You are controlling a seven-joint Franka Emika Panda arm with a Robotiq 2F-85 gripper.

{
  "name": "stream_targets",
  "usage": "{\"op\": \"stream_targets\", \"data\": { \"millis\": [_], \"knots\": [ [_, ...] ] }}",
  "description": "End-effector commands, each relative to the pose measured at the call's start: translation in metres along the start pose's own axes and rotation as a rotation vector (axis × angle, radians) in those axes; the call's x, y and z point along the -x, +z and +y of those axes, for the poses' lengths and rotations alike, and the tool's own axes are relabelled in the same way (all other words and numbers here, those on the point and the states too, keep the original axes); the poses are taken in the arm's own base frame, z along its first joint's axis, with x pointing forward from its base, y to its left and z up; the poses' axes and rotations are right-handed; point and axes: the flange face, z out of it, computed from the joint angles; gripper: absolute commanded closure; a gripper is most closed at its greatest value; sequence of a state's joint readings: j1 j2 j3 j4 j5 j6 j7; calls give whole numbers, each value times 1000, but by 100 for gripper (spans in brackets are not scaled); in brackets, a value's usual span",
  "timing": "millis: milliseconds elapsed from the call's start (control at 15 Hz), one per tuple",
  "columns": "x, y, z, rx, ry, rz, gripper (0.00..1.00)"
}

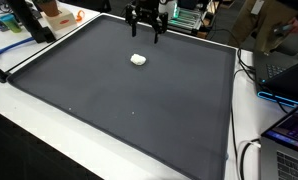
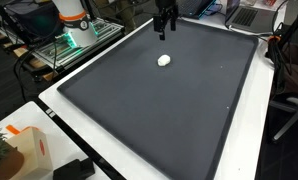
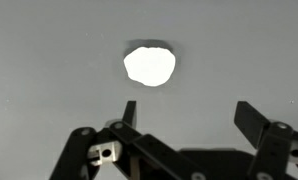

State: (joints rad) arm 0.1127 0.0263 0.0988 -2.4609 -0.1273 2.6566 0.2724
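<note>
My pincer (image 1: 146, 34) hangs spread and empty above the small white lump (image 1: 138, 59), possibly dough, on the dark mat (image 1: 119, 110); approach step, so next I must descend straddling that lump.

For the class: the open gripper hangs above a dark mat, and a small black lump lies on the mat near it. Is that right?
Not quite: the lump is white, not black, as the wrist view shows. The rest stands: the gripper is open above the dark mat, with the lump lying nearby.

wrist view blows out the white lump (image 3: 149, 65); its surface is unreadable.
</note>
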Motion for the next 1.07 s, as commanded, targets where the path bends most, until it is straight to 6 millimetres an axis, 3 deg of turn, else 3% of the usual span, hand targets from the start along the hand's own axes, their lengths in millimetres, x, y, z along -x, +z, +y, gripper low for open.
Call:
{"op": "stream_targets", "data": {
  "millis": [0, 333, 867, 933, 1000],
  "knots": [
    [-5, -1, 1, 6, 14, -33, 0],
    [-36, -2, 0, 41, 9, -120, 0],
    [-73, 13, 5, 42, 4, -220, 0],
    [-64, 10, 4, 53, 15, -208, 0],
    [-68, 12, 4, 51, 12, -205, 0]
  ]
}}
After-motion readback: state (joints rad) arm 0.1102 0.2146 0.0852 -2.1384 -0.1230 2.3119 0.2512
